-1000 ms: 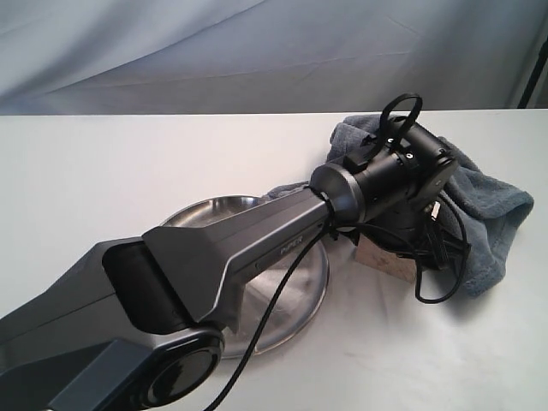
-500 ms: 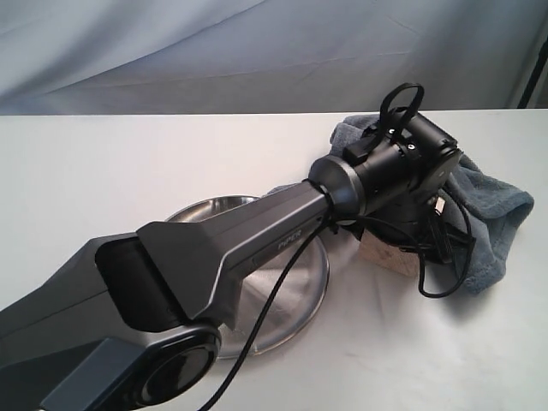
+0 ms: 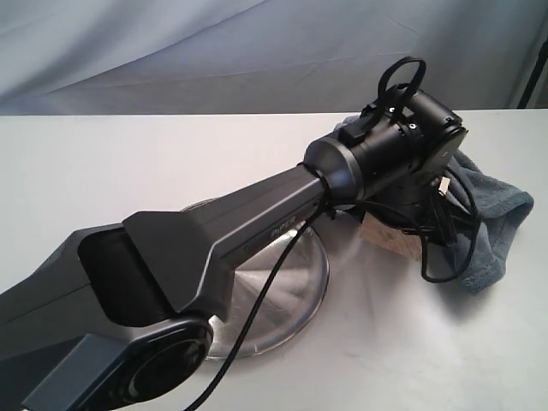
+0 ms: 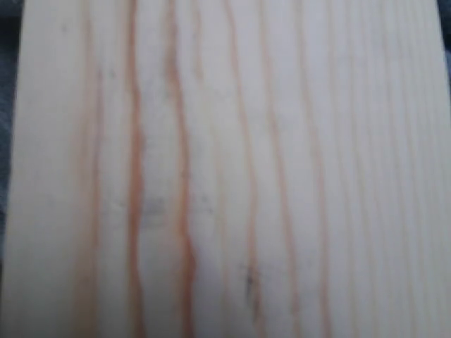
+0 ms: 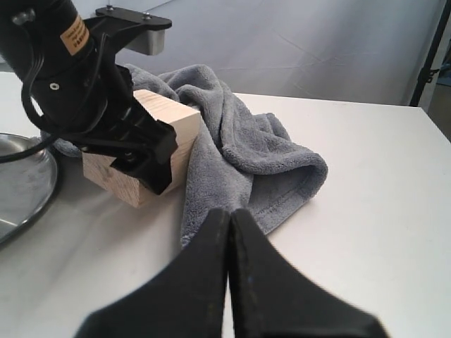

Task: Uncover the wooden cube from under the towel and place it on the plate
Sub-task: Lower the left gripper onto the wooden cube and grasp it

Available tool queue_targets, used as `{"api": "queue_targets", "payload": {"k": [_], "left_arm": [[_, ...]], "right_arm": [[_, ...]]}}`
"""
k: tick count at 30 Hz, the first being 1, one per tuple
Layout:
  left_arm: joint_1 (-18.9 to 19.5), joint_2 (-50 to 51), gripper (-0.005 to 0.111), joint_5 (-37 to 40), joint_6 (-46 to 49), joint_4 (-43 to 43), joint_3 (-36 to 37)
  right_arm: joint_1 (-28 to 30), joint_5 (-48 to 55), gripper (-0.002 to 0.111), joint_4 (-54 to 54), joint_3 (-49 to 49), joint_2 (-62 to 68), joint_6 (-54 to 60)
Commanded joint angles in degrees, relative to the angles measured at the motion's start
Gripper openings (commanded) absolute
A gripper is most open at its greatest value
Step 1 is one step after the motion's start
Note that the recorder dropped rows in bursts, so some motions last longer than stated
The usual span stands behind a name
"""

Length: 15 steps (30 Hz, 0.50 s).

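The left pincer [image 5: 144, 156] is clamped on the pale wooden cube [image 5: 180, 130]. One black finger [image 5: 158, 169] presses flat on the cube's near face; the other is hidden behind it. That arm's wrist camera sees only reddish grain lines, blurred by closeness. The cube is tilted, its lower corner at or just above the white surface [image 5: 366, 197]; I cannot tell which. It lies bare, just beside the round shiny stainless-steel plate [image 5: 21, 176] and apart from its rim. The fluffy blue-grey fleece towel [image 5: 246, 155] is bunched against the cube's far side and trails away from the plate. The right pincer [image 5: 229, 215] hovers short of the towel, fingers pressed together, gripping nothing.
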State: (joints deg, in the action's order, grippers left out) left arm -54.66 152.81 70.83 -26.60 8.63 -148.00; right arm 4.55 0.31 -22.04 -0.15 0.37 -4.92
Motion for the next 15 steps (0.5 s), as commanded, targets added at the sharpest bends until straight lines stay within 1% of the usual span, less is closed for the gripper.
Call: {"api": "queue_targets", "payload": {"k": [1, 15], "left_arm": [[-0.2, -3.2, 0.0, -0.9, -0.3, 1.6, -0.2], [-0.2, -7.0, 0.0, -0.9, -0.3, 4.7, -0.2]], "right_arm": [[0.0, 0.7, 0.003, -0.3, 0.1, -0.4, -0.2], [0.0, 0.7, 0.003, -0.3, 0.1, -0.4, -0.2]]}}
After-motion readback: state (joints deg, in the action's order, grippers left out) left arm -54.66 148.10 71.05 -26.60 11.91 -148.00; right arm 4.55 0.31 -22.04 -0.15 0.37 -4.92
